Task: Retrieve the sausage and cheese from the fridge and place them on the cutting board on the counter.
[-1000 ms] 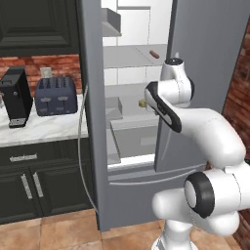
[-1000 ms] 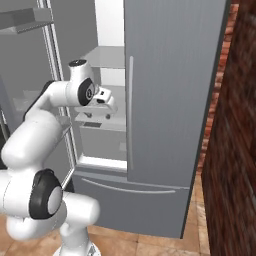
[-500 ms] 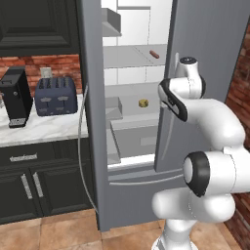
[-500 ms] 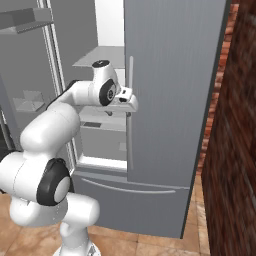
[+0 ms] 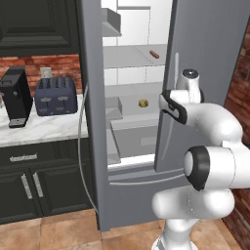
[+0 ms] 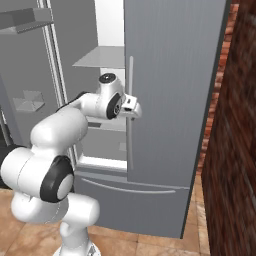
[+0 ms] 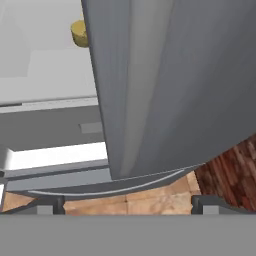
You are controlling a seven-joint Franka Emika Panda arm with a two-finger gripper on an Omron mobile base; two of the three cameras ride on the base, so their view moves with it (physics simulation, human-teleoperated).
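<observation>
The fridge [image 5: 136, 97] stands with its left door open, and the claw [image 6: 136, 107] is at the right door's long handle [image 6: 131, 112], jaws wide apart and holding nothing. I judge the step is opening this door — the next move needs the jaws to close on the curved steel bar. The sausage [image 5: 154, 53], a small reddish cylinder, lies on an upper grey shelf; the cheese [image 5: 143, 103], a yellow chunk, sits one shelf lower. The table [image 5: 41, 129] is white marble.
</observation>
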